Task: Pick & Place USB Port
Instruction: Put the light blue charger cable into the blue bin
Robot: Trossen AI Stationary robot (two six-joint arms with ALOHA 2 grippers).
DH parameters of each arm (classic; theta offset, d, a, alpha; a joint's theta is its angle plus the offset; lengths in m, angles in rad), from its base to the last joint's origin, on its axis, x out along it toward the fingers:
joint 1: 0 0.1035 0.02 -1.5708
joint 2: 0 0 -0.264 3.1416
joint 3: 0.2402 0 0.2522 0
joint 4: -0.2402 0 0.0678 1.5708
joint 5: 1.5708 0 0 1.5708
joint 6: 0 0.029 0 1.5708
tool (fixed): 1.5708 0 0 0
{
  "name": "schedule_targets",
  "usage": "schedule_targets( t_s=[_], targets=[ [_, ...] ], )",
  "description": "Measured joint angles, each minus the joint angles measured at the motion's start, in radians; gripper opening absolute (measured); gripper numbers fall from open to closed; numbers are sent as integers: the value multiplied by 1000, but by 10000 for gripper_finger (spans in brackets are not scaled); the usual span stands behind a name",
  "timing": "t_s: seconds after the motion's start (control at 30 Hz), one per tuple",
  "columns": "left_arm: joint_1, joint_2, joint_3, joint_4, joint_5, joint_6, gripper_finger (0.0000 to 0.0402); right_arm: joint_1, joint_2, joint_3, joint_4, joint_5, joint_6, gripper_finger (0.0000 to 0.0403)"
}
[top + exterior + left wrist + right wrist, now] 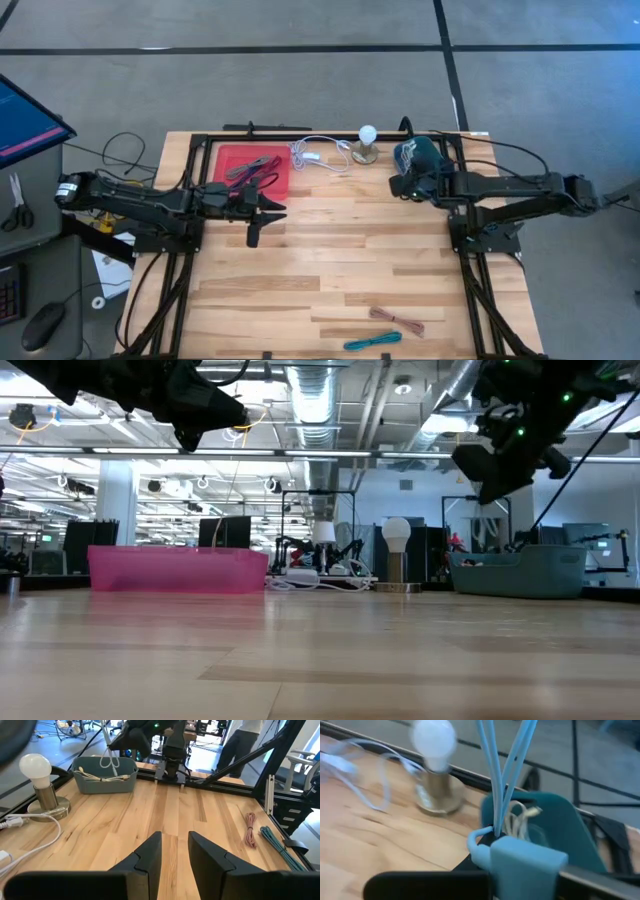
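My right gripper (402, 183) hangs over the near side of a teal bin (422, 155) at the table's far right and is shut on a light blue USB cable (495, 780). In the left wrist view the cable's strands (109, 757) hang down into the mouth of the bin (105, 782), where coiled white cables (102, 778) lie. My left gripper (175, 855) is open and holds nothing. It stands level above the table beside a red tray (255, 168) at the far left. My right gripper pinches the light blue cable where its strands gather (492, 827), beside a blocky light blue piece (525, 862); the fingers themselves are hidden under that piece. The strands run on past the fingers and hang over the bin, clear of the table.
A lamp with a white bulb (368, 135) and its white cord (320, 155) stand at the far edge between tray and bin. The red tray holds dark cables (250, 172). A pink cable (397, 320) and a teal cable (372, 342) lie near the front right.
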Motion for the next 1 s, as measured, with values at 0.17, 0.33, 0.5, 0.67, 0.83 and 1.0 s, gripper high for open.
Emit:
schedule_targets(
  t_s=[0.17,0.33,0.5,0.67,0.83,1.0],
  targets=[
    [0,0,0,0,0,0,95,-72,10,0,-86,-42,34,0],
    [0,0,0,0,0,0,95,-130,9,0,-164,-54,47,0],
    [0,0,0,0,0,0,95,-184,9,0,-238,-86,63,0],
    [0,0,0,0,0,0,95,-217,9,0,-283,-136,76,0],
    [0,0,0,0,0,0,95,-245,10,0,-294,-184,75,0],
    [0,0,0,0,0,0,95,-258,10,0,-293,-224,75,6]
  ],
)
